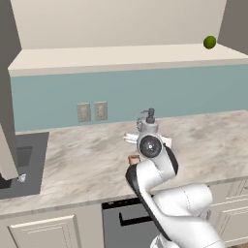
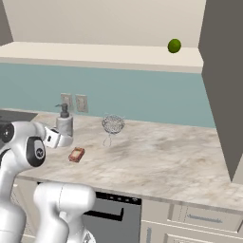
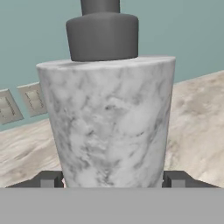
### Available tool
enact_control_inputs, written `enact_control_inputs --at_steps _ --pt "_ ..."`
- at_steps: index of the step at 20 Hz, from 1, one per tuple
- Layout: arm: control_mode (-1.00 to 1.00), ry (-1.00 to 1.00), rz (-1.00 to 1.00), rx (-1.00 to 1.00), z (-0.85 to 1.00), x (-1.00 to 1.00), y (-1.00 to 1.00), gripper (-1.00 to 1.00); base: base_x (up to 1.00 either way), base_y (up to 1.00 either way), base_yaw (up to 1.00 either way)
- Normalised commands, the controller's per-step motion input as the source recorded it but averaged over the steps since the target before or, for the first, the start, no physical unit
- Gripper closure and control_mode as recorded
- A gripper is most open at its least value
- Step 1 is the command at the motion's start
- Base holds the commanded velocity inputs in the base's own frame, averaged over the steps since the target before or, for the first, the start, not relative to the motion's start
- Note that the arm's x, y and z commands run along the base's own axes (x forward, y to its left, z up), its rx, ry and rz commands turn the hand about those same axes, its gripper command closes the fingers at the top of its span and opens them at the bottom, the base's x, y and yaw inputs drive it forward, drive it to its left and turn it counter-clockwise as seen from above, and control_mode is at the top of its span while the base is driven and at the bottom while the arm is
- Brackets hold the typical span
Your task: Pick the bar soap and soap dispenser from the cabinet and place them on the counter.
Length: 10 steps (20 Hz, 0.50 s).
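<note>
Upright over the counter (image 2: 156, 156), the soap dispenser (image 3: 108, 122) sat between my gripper (image 3: 113, 179) fingers, which were spread wide against its flanks, long axis vertical, crossing the jaw line. Whether they gripped or merely flanked it I could not tell. The bar soap (image 2: 76, 154) lay just beside, on the right.

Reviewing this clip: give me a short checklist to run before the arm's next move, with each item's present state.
1. soap dispenser standing upright on the counter: upright, but cannot tell whether it is set down or still held.
2. bar soap already lying on the counter: ok.
3. gripper fingers one on each side of the dispenser's base: ok.
4. Whether the fingers have let go of the bottle: cannot tell.
5. Retreat path free of the wire-mesh ball, which stands apart to the side: ok.
6. lime resting on the cabinet shelf, out of the way: ok.
</note>
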Motion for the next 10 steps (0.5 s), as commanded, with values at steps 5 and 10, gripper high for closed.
enact_control_inputs --at_steps 5,10 --pt "-1.0 -0.06 -0.05 0.03 -0.34 0.0 0.32 1.0 0.0 0.0 0.0" --pt "-1.0 -0.09 -0.05 0.02 -0.35 0.0 0.3 1.0 0.0 0.0 0.0"
